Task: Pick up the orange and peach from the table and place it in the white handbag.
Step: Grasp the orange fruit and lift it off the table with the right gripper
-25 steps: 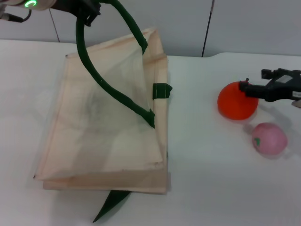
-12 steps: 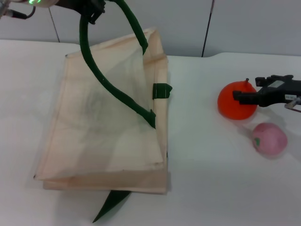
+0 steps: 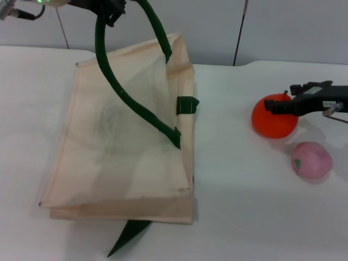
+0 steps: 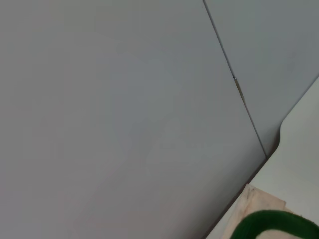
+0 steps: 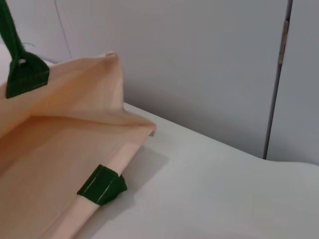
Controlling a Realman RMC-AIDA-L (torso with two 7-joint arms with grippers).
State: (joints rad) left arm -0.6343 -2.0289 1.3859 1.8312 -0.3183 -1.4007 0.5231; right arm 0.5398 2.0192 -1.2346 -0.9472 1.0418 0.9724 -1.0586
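Note:
The white handbag [image 3: 98, 157] lies flat on the table at the left, and it also shows in the right wrist view [image 5: 50, 149]. My left gripper [image 3: 111, 10] is at the top left, shut on one dark green handle [image 3: 117, 81], and holds it up so the bag's mouth gapes. The left wrist view shows a bit of that handle [image 4: 274, 224]. The orange [image 3: 274, 119] sits on the table at the right. My right gripper [image 3: 281, 98] is open over the top of the orange, near its stem. The peach [image 3: 310, 160] lies just in front of the orange, apart from the gripper.
The white table [image 3: 234, 206] runs under everything, with a grey panelled wall [image 3: 283, 27] behind it. The bag's second green handle [image 3: 128, 235] sticks out from under its near edge. Bare table lies between the bag and the fruits.
My right gripper has moved a little from the side of the orange to its top. My left gripper has shifted slightly right with the handle. The fruits have not moved.

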